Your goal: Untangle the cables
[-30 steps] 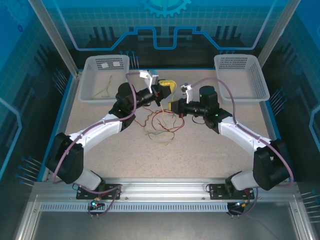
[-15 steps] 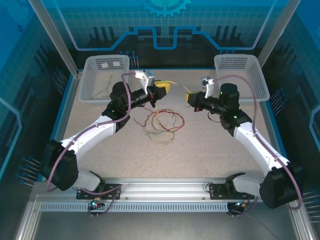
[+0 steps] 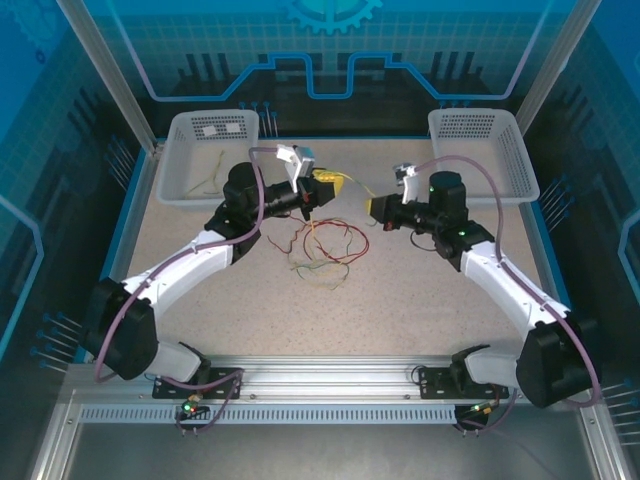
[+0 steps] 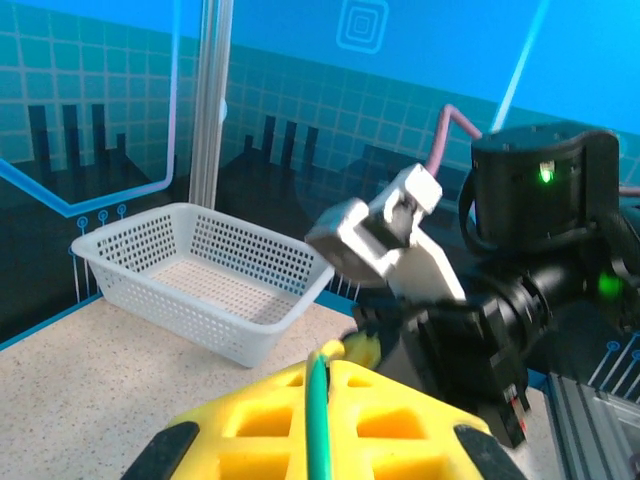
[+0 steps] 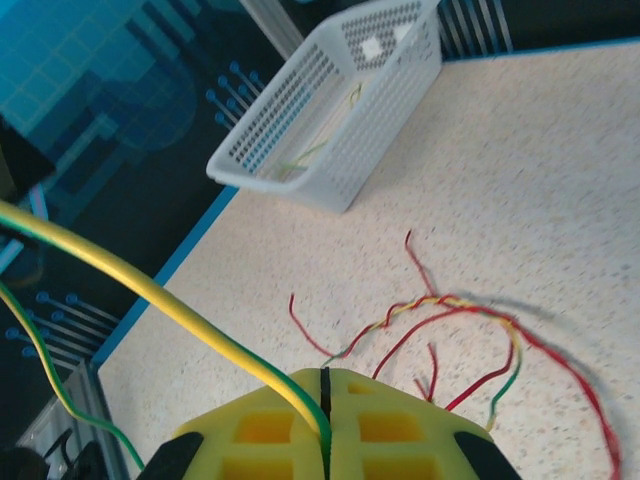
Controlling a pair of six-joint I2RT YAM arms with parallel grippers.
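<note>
the table [image 3: 420, 300] is a flat, speckled beige slab. i count two white perforated plastic baskets at the top of the overhead frame: the left basket [image 3: 235, 165], with at least one pale wire [image 3: 208, 181] lying in it, and the right basket [image 3: 480, 130].

mid-frame on the table lies the tangle [image 3: 325, 250] of thin, wavy cables, red and pale yellow-green, too interlaced for me to count.

above it i have two grippers, each with blocky yellow pads [image 5: 260, 430] moulded with square hollows. the left gripper [image 3: 328, 182] is clenched on one yellow-green cable [image 3: 355, 187], which spans the gap to the right gripper [image 3: 377, 206], clamped tight on the same strand.

both wrist views show that cable [image 4: 318, 420] [image 5: 150, 290] pinched in the seam between closed pads. lower right of the right wrist frame, red loops of the tangle [image 5: 450, 310] rest on the table.
</note>
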